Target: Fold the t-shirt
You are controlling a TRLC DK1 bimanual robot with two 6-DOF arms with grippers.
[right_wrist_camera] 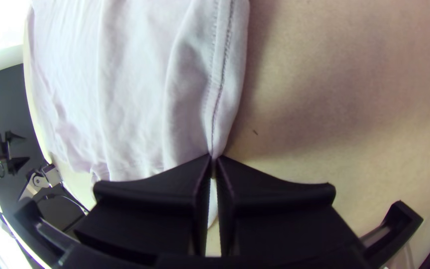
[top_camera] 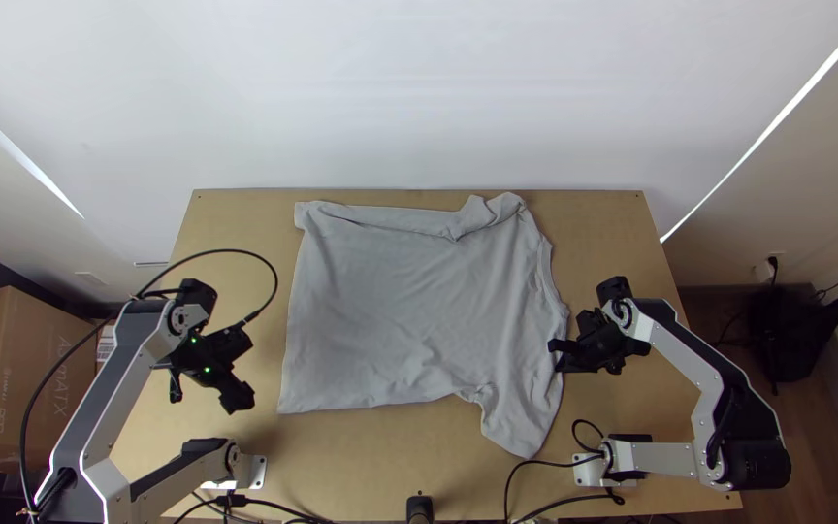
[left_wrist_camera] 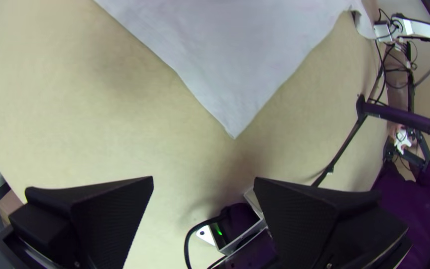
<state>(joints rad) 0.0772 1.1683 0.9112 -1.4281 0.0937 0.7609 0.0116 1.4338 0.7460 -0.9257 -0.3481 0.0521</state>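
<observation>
Left of the t-shirt (top_camera: 390, 301), well out past the table, sits a cardboard box (top_camera: 26, 369), which has no part in this. Nearer in, just beside the shirt's near left corner (left_wrist_camera: 232, 130), I have my left pincer (left_wrist_camera: 203, 179), spread wide with nothing between the fingers. I judge I am moving it, gaping, so that corner is within easy reach when it is wanted.

The shirt itself lies spread on the table (top_camera: 613, 427), its straight left edge towards my left pincer. Its far edge is turned over in a narrow strip, bunching towards the far right corner, and a sleeve (top_camera: 521, 422) juts from its near right towards me. Those two places look to me like what needs settling before a neat fold.

At the shirt's right edge, my right pincer (right_wrist_camera: 213, 158) is closed on a pinch of the stitched seam (right_wrist_camera: 221, 84). That is perhaps the collar; I can't be sure. Gripping between the two right corners should let me draw that end taut or carry it leftwards, though so small a pinch could slip, or drag the sleeve crooked.
</observation>
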